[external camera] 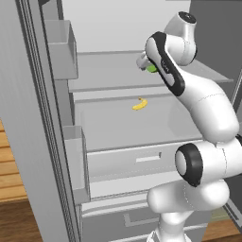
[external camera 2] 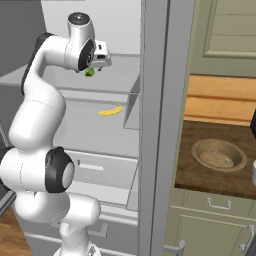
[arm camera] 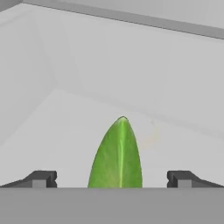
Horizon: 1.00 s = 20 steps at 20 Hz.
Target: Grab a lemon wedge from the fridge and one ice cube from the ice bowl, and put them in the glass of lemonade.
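Observation:
The fridge (external camera: 28, 123) stands open, and my arm reaches in over its upper shelf (external camera: 108, 71). A green pointed wedge, the lemon wedge (arm camera: 117, 153), lies on that shelf; it also shows as a green spot (external camera: 151, 68) (external camera 2: 90, 72) right by the hand. My gripper (arm camera: 114, 179) is open, with its two fingertips (arm camera: 43, 178) on either side of the wedge and apart from it. The tan ice bowl (external camera 2: 200, 145) sits on the wooden counter to the right of the fridge, with pale lumps inside. A sliver of the whitish glass of lemonade (external camera 2: 254, 172) shows at the right edge.
A banana (external camera: 140, 104) lies on the shelf below. Door bins (external camera: 61, 47) hang on the left door, and the right door's edge (external camera 2: 160, 125) stands between the shelves and the counter. Drawers (external camera: 142, 160) lie under the shelves.

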### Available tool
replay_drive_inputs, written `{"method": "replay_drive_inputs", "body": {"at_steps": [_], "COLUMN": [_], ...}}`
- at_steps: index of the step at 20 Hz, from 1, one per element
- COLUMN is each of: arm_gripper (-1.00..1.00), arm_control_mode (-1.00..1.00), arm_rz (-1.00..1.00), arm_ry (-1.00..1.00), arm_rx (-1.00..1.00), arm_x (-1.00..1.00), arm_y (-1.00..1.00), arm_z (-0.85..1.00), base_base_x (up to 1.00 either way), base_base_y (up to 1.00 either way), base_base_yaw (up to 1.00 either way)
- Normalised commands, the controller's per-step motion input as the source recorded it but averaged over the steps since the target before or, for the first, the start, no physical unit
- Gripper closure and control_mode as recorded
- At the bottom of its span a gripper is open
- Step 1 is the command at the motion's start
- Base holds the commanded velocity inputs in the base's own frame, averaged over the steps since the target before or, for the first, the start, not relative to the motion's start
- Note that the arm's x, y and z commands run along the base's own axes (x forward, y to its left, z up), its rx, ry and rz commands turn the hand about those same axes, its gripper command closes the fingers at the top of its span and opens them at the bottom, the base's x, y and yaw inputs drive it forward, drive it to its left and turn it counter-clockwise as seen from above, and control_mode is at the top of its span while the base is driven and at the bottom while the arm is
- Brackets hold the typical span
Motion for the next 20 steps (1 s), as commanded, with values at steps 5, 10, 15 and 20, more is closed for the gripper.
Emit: {"method": "replay_drive_inputs", "body": {"at_steps": [5,10,15,20], "arm_gripper": [-1.00,-1.00,-1.00,1.00], "arm_control_mode": [-1.00,-1.00,-1.00,-1.00], "arm_rz": [0.00,0.00,0.00,0.00], "arm_ry": [0.00,0.00,0.00,0.00], "arm_rx": [0.00,0.00,0.00,0.00], "arm_x": [-0.11,0.00,0.00,0.00], "arm_y": [0.00,0.00,0.00,0.00], "arm_z": [-0.05,-0.24,-0.14,0.00], "base_base_x": [0.00,0.00,0.00,0.00], "base_base_y": [0.00,0.00,0.00,0.00], "base_base_yaw": [0.00,0.00,0.00,0.00]}}
